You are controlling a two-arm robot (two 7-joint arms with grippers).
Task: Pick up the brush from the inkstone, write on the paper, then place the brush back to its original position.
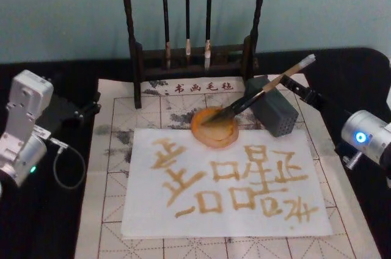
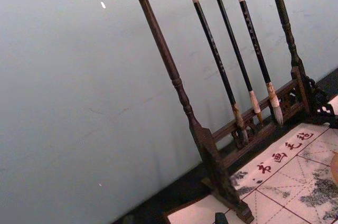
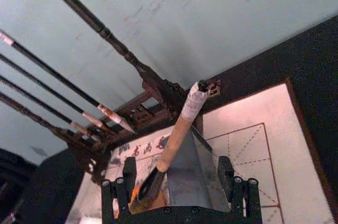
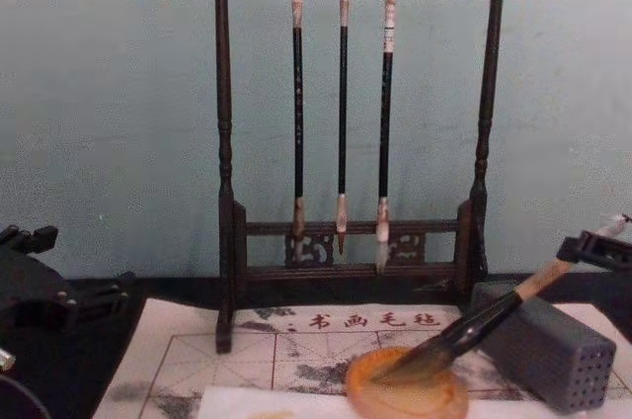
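The brush (image 1: 263, 91) lies slanted; its dark tip sits in the inkstone (image 1: 215, 132) and its tan handle leans across the top of the grey block (image 1: 278, 115), whitish end highest, pointing to the robot's right and away from it; in the chest view the brush (image 4: 484, 325) rises from the orange dish (image 4: 405, 394) over the block (image 4: 553, 350).

The right gripper (image 1: 303, 92) is at the handle's upper part, just right of it. In the right wrist view its claw (image 3: 177, 166) stands wide apart; the 2 fingers (image 3: 128, 174) flank the brush (image 3: 177, 129), which lies nearer 1 of them; whether it touches that finger I cannot tell.

The left gripper (image 1: 84, 110) sits at the mat's far left edge, well apart from the inkstone; its claw is wide apart.

The inkstone rests at the far edge of the paper (image 1: 146, 222), which carries amber characters in 2 rows and lies on a gridded felt mat (image 1: 110, 210). Behind stands a dark wooden rack (image 4: 225, 142) with 3 thin brushes (image 4: 343, 113) hanging from its top bar, tips down.
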